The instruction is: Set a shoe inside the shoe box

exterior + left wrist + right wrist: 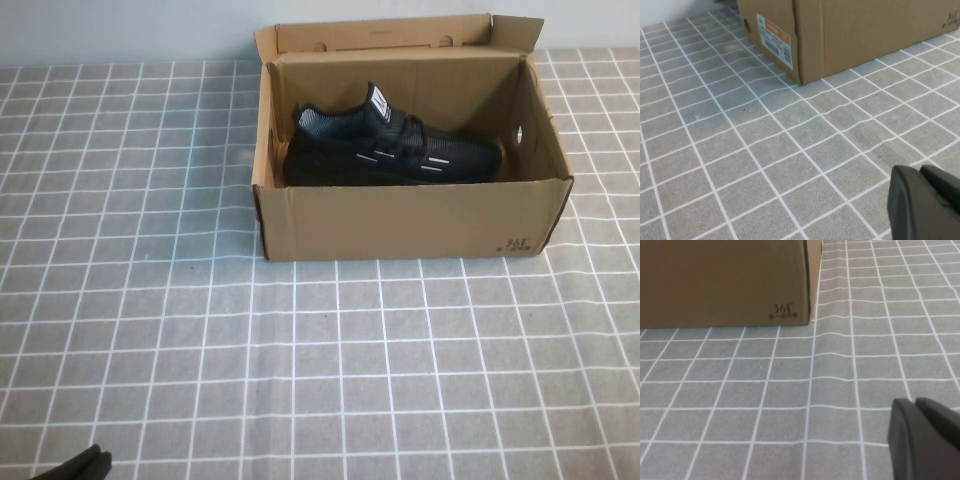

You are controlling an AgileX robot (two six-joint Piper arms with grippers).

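Nearest the robot, the left gripper (82,466) shows only as a dark tip at the near left edge of the table in the high view, well apart from the box. In the left wrist view its 2 fingers (925,202) sit pressed together with only a thin seam between them, holding nothing, low over the grey cloth with white grid lines (330,370).

The right gripper (926,440) does not appear in the high view. In the right wrist view its 2 fingers also lie closed against each other, empty, above the grid cloth and well short of the box's front wall.

Farther out stands the shoe box (400,222), brown corrugated cardboard, with its flaps upright and its top open. Small dark print (783,311) marks the front wall near the right corner. A white and orange label (774,40) is stuck on its left end wall. A round hole (520,133) pierces the right wall.

Inside the box lies the shoe (395,150), black with white dash marks on its side and a small white tongue tag. It rests on the box floor, heel toward the left wall and toe toward the right.
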